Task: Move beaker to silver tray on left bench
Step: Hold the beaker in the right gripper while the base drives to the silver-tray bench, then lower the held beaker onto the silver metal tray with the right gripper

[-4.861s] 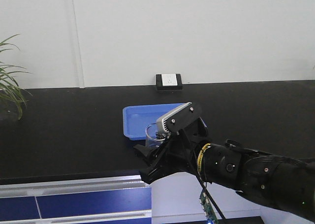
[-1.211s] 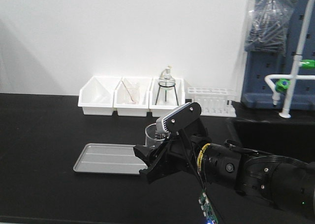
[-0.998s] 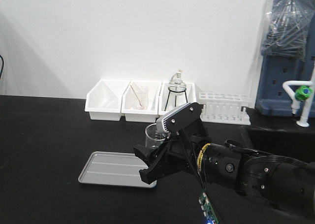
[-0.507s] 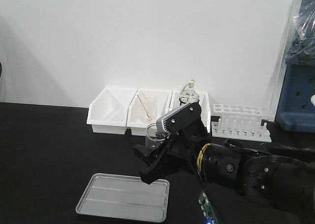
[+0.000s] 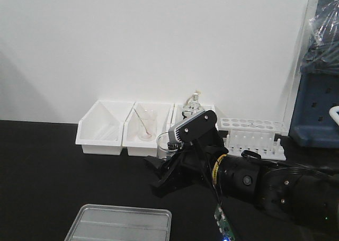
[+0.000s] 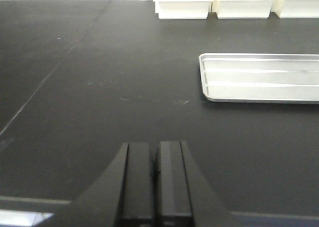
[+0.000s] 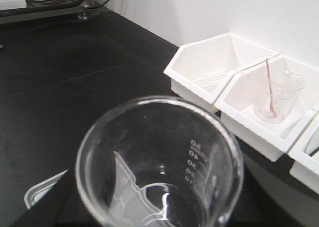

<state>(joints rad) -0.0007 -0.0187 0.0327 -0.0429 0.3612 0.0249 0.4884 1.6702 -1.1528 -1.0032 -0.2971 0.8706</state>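
The left gripper (image 6: 155, 179) hung over the left bench (image 6: 99, 112) with its fingers pressed together on nothing. The silver tray (image 6: 259, 77) lay flat on the black top ahead to its right. Further right, the right gripper (image 5: 160, 175) was clamped on the beaker (image 5: 164, 145), held upright in the air, not touching the tray, in front of the white bins (image 5: 100, 132).

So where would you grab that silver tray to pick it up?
I'd pinch the silver tray by the raised rim of its near long edge, coming from above: it lies flat on the bench, so only the rim sticks up.
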